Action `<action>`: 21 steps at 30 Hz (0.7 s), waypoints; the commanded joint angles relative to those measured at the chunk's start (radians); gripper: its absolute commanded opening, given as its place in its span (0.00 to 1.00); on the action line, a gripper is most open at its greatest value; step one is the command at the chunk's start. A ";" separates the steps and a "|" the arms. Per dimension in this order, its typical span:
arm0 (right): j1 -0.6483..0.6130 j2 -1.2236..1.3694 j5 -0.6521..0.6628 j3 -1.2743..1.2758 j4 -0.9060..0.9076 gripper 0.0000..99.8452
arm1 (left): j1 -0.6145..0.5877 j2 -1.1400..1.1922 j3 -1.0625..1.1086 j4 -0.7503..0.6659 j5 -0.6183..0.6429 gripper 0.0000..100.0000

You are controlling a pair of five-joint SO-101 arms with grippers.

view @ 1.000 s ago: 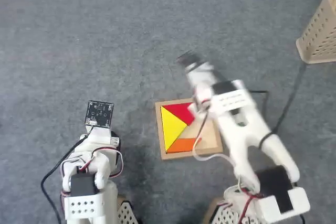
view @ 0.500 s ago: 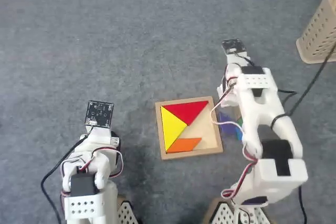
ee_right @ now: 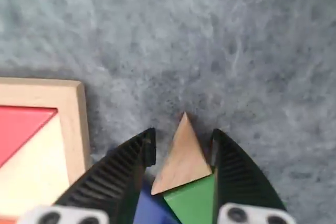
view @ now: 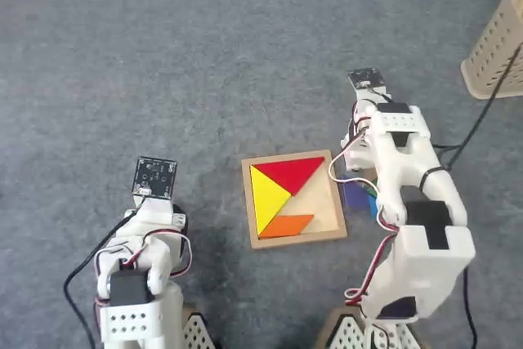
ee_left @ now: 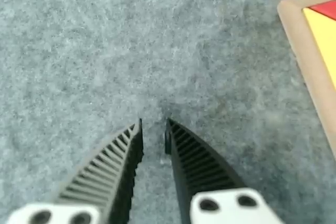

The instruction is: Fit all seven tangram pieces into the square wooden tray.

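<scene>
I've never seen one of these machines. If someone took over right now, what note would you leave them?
Left tool: open a crack, empty, over the carpet near the tray.
Right tool: open, astride the wood triangle, not clamped on it.
Done: red piece, yellow piece and orange piece lie in the tray.
Left: the wood triangle, green piece and blue piece, clustered on the carpet by the tray, must go in.

Soft, even light; faint shadows
</scene>
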 commanded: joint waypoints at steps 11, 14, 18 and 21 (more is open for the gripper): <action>0.054 -0.157 -0.077 -0.084 0.067 0.17 | 0.003 -0.021 -0.010 0.000 0.008 0.07; 0.053 -0.202 -0.078 -0.038 0.074 0.17 | 0.003 -0.021 -0.010 0.000 0.008 0.07; 0.033 -0.206 -0.077 0.075 0.010 0.17 | 0.003 -0.021 -0.010 0.000 0.008 0.07; -0.004 -0.193 -0.077 0.121 -0.018 0.17 | 0.003 -0.021 -0.010 0.000 0.008 0.07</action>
